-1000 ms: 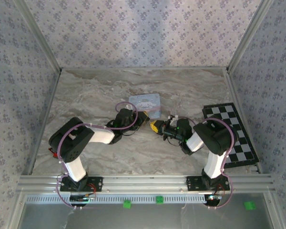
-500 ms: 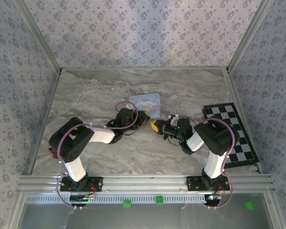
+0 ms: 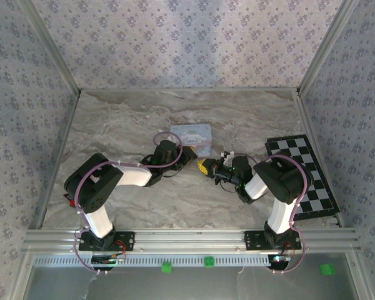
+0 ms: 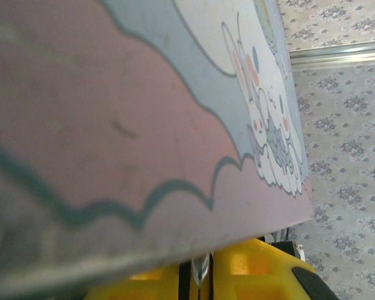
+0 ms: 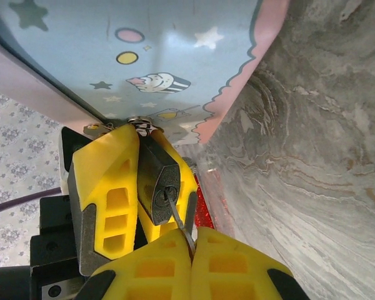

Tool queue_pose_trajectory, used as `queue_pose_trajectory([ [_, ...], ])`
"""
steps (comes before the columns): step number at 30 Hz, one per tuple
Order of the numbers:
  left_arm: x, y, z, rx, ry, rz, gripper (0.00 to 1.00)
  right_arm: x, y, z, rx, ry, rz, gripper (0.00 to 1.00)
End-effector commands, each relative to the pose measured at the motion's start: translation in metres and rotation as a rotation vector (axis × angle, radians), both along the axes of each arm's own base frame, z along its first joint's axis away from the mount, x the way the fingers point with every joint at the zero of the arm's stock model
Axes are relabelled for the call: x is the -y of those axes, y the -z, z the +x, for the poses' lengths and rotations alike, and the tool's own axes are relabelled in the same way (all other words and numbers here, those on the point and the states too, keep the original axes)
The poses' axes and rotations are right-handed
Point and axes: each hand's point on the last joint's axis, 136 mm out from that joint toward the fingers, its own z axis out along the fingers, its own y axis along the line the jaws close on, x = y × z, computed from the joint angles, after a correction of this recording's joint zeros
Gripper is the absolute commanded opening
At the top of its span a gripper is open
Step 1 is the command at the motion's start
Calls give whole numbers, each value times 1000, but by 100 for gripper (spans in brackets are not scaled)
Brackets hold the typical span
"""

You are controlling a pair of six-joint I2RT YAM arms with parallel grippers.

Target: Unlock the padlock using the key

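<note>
Marble-patterned table [image 3: 125, 125] lay under both of your arms, with wallpapered walls [image 3: 187, 37] around it. Your right gripper [image 5: 192, 250] had its yellow fingers pressed together on the key [image 5: 175, 215]. The key's thin metal blade ran up from between them and met the keyhole of the padlock [image 5: 157, 181].

The padlock was a small black block with cut corners, and its round silver keyway faced your right wrist camera. A bit of silver metal showed at its far end, close against the tin; whether it was hooked to the tin, you could not tell. Your left gripper [image 4: 201, 278] was clamped on the padlock's body, one yellow finger on each side.

Just beyond the padlock sat the cartoon tin box [image 5: 144, 56], pale blue with stars and a scalloped pink rim. From above, the two grippers met near the middle of the table, just in front of the tin. A black-and-white chessboard [image 3: 303, 172] lay well apart at the table's right edge.
</note>
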Motion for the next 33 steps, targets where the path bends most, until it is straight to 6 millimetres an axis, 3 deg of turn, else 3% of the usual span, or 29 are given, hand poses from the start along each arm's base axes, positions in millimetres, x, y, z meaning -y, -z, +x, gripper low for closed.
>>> queue_pose_trajectory([
  [1, 51, -28, -52, 4, 281, -99, 17, -2, -5, 9, 61, 32, -11, 0],
  [12, 52, -16, -52, -17, 280, -89, 23, -4, -2, 6, 53, 19, -14, 0],
  [21, 46, -8, -50, -25, 254, -80, 21, -4, 5, -2, 40, 14, -31, 0],
  [33, 14, 18, -39, -39, 161, 29, 44, 3, 27, -11, -6, 9, -77, 0],
])
